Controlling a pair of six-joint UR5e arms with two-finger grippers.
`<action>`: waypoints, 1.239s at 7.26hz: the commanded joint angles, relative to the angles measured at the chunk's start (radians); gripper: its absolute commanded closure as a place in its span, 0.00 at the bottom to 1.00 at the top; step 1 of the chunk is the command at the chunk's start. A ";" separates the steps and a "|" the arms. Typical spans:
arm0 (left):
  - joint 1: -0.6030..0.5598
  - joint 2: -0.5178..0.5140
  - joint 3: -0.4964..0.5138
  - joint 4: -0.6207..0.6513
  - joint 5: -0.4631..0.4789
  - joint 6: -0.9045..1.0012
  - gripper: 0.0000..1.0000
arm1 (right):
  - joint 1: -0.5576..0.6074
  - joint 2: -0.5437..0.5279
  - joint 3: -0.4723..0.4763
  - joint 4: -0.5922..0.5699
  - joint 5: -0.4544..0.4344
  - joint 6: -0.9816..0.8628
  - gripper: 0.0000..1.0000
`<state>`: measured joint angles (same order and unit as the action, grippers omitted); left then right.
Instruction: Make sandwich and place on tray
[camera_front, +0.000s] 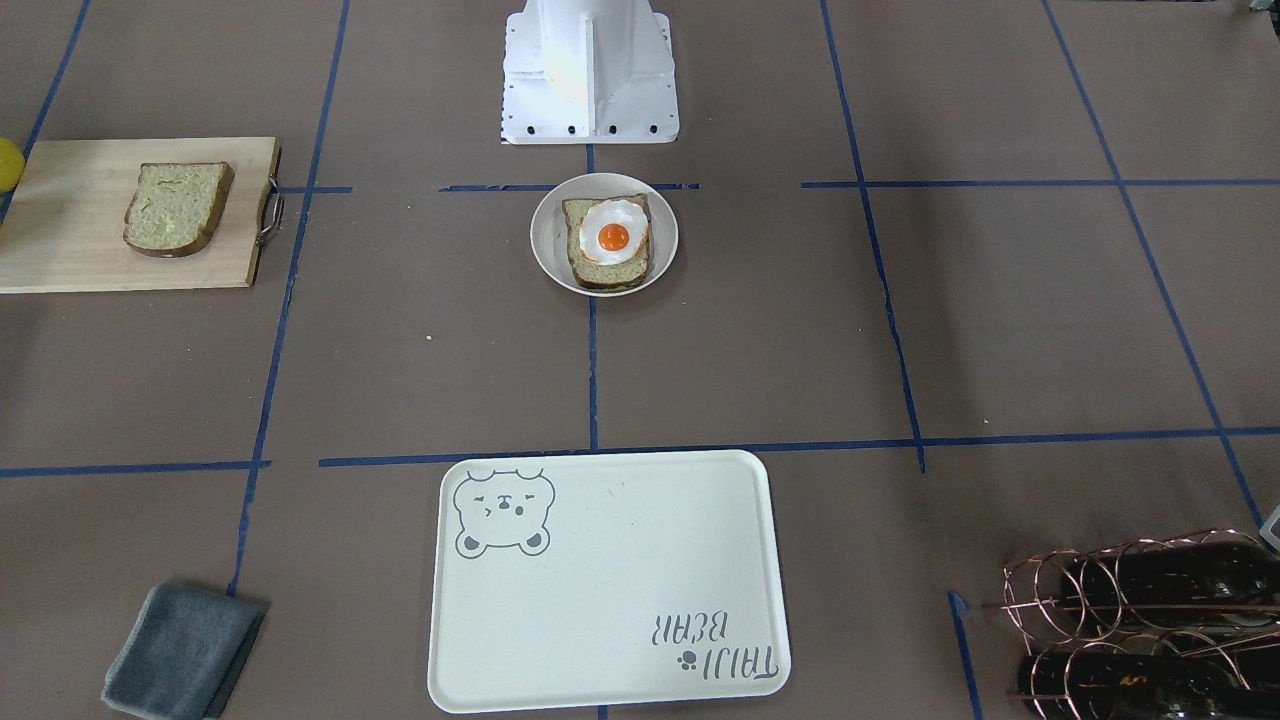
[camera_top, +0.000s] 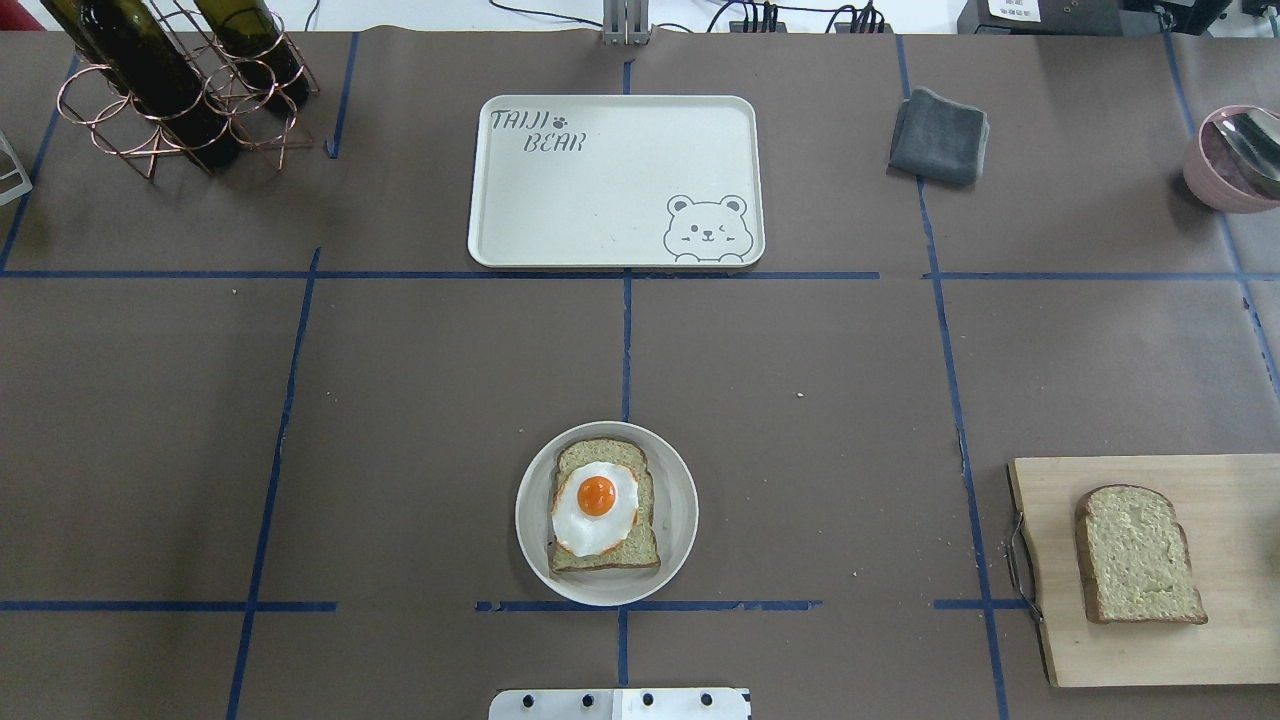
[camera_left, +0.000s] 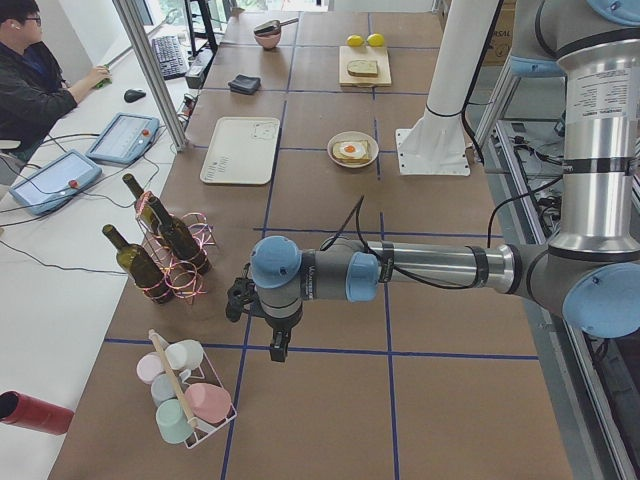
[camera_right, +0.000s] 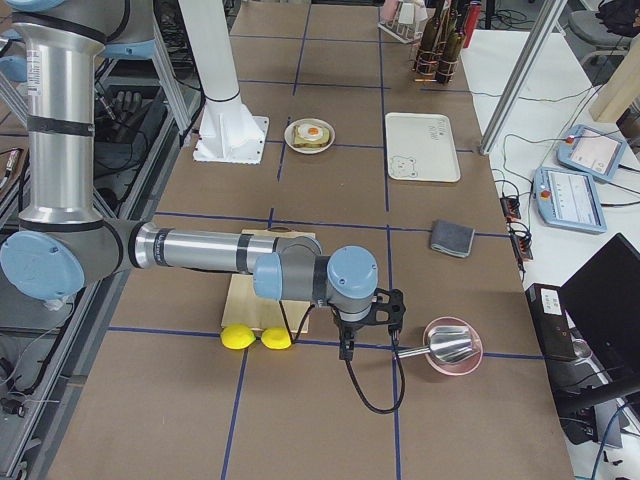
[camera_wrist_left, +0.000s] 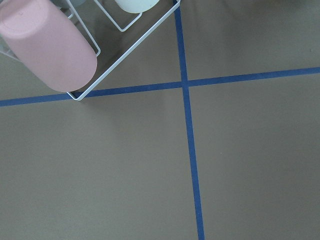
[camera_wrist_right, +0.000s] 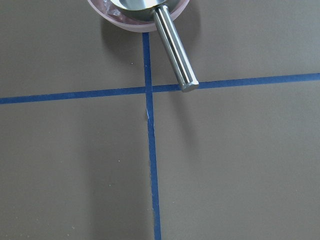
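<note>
An egg-topped slice (camera_top: 610, 550) sits on the plate (camera_top: 681, 515) and a second slice (camera_top: 1140, 555) on the board (camera_top: 1240, 640), both well apart from the tray (camera_top: 620, 190). I cannot tell whether the left gripper (camera_left: 277, 346) or the right gripper (camera_right: 345, 346) is spread.

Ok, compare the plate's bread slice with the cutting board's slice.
The plate slice carries a fried egg; the board slice is bare. The plate slice sits on a round plate; the board slice lies on a wooden cutting board on the robot's right. Both: greenish-tan, dark crust.
</note>
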<state>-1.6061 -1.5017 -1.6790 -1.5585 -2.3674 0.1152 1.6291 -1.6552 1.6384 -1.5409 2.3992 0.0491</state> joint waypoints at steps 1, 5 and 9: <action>0.000 0.000 0.001 0.000 -0.001 0.000 0.00 | 0.000 -0.002 0.001 0.007 -0.002 -0.002 0.00; 0.011 -0.095 -0.045 -0.026 -0.001 -0.130 0.00 | -0.057 0.021 0.116 0.070 -0.050 0.000 0.00; 0.226 -0.152 -0.068 -0.251 -0.003 -0.511 0.00 | -0.177 0.050 0.098 0.084 0.007 0.237 0.00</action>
<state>-1.4723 -1.6340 -1.7429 -1.7312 -2.3700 -0.2509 1.5125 -1.6242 1.7324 -1.4645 2.3830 0.1167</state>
